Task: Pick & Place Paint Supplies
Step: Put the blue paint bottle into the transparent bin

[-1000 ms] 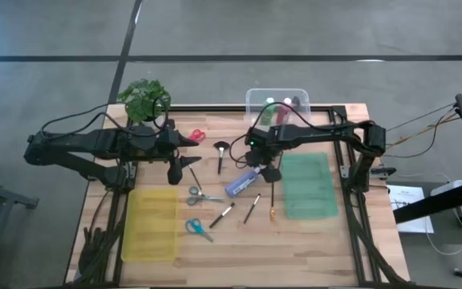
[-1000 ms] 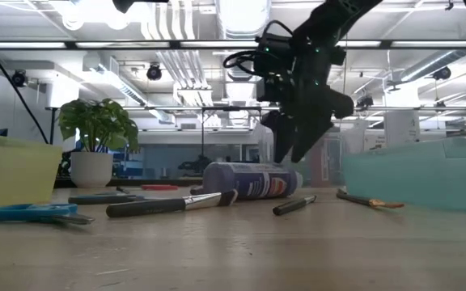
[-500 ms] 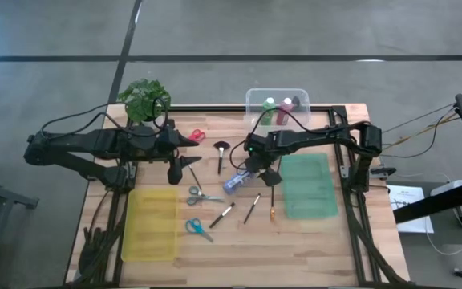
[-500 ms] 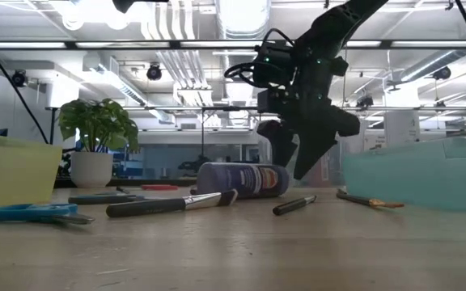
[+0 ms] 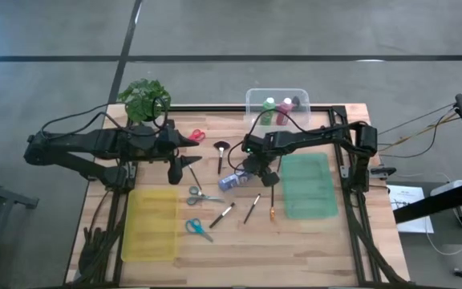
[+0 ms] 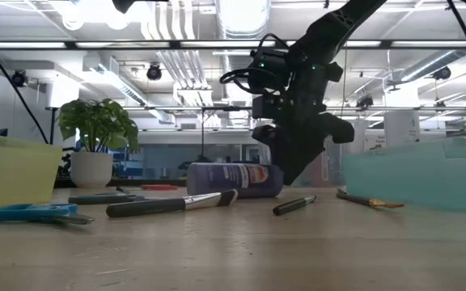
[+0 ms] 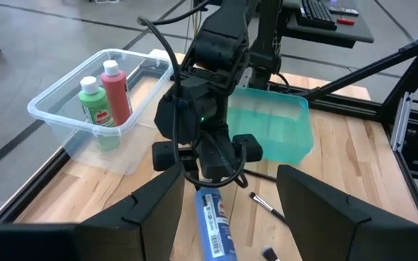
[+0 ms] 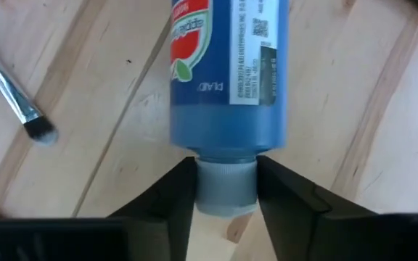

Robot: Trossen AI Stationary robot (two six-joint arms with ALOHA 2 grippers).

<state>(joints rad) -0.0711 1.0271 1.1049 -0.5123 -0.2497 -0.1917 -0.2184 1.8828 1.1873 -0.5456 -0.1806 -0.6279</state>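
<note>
A blue paint bottle [image 5: 231,181] lies on its side on the wooden table, near the middle. My right gripper [image 8: 226,172] has come down at the bottle's cap end and is closing on it; it also shows in the high view [image 5: 253,172] and the low view [image 6: 285,166]. My left gripper [image 7: 227,210] hangs open above the table's left half [image 5: 192,160], with nothing between its fingers. A green and a red bottle [image 7: 106,94] stand in a clear bin. My right gripper has the bottle's pale cap [image 8: 226,187] between its two fingers, one on each side. The fingers [image 8: 180,190] come steeply from above, slanting from the table's right. The bottle [image 6: 233,179] lies on its side on the table.
A clear bin [image 5: 275,103] stands at the far edge, a green tray [image 5: 307,185] at the right, a yellow tray [image 5: 152,223] at the near left, a potted plant [image 5: 143,98] at the far left. Scissors [image 5: 203,194] [image 5: 197,229] [image 5: 197,135] and brushes [image 5: 222,214] [image 5: 252,208] [image 5: 220,152] lie scattered.
My right gripper has sunk toward the table and its fingers have drawn in around the bottle's cap. The blue bottle has slid a little toward the table's left, still lying on its side.
</note>
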